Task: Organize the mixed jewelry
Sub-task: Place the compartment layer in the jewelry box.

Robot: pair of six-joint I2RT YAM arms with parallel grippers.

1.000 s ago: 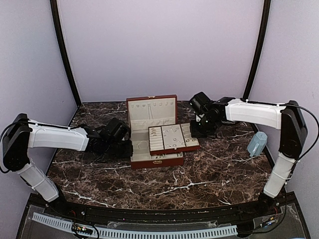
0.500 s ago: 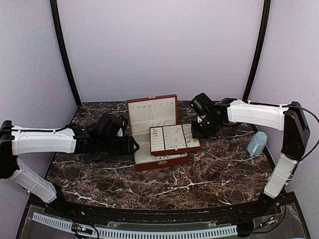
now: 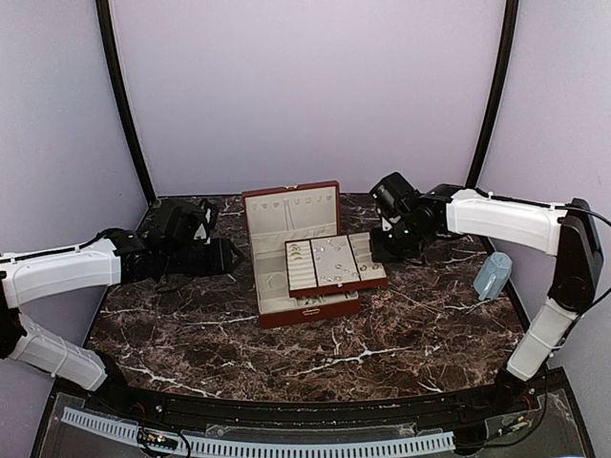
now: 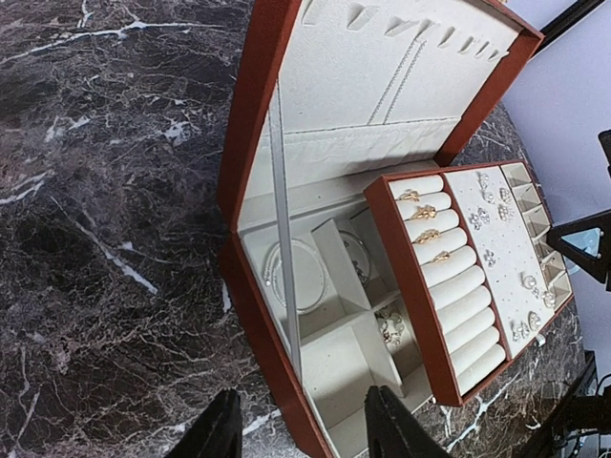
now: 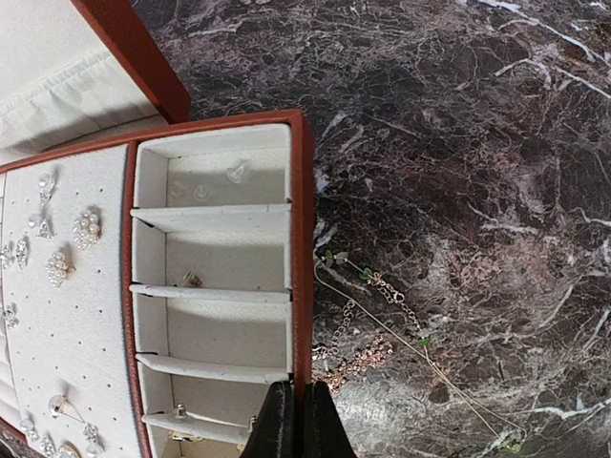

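Chains [image 5: 355, 361] lie tangled on the marble just right of the tray [image 5: 304, 239], and the clenched right gripper [image 5: 294, 401] probably needs to keep hold of the tray's edge; left gripper [image 4: 303, 393] hangs released left of the box [image 4: 250, 124].

Bright, even light (soft shadows); mostly sharp.

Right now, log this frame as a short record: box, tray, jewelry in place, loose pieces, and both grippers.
box: reddish-brown jewelry box, lid open and upright
tray: cream slotted tray held by the right gripper over the box's right side
sorted: gold rings in the ring rolls; studs on the pad
loose: thin chains on the marble table, beside the tray's right edge
left: left gripper open, empty, off the box's left side
right: right gripper shut on the tray's edge near the chains
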